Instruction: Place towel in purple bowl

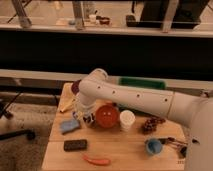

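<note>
The purple bowl stands at the back left of the wooden table, mostly hidden behind my white arm. A pale wooden utensil lies at the table's left edge just in front of the bowl. My gripper points down at the table, right of the utensil, between a blue sponge-like pad and a red bowl. I see nothing held in it.
A white cup stands right of the red bowl. A green tray is at the back. A dark block, an orange-red chili-like item, a blue cup, a brown cluster and dark small items lie across the front and right.
</note>
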Controlling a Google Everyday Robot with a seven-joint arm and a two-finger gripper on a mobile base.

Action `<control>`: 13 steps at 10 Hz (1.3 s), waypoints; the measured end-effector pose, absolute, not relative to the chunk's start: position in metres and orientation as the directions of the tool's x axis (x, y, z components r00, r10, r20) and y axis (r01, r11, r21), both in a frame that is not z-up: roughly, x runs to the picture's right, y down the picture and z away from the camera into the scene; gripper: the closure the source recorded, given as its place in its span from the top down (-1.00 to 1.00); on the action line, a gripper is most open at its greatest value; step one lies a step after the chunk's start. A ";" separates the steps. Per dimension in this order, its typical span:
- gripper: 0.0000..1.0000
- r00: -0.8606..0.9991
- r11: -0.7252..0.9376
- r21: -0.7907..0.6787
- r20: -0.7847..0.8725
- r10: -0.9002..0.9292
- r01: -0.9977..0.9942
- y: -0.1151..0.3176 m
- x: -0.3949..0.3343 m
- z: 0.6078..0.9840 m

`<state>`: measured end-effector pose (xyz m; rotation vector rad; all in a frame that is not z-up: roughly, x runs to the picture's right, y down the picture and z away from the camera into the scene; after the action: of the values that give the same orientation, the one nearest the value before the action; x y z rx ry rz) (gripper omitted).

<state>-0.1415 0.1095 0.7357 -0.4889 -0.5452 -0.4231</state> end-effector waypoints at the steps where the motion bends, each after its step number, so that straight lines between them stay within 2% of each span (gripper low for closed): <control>1: -0.86 0.773 0.802 -0.321 0.582 -0.253 0.504 0.106 -0.146 0.739; 13: -0.86 0.798 0.813 -0.334 0.551 -0.243 0.477 0.030 -0.179 0.828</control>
<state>-0.1793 0.0295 0.8279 -0.4831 -0.5136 -0.4027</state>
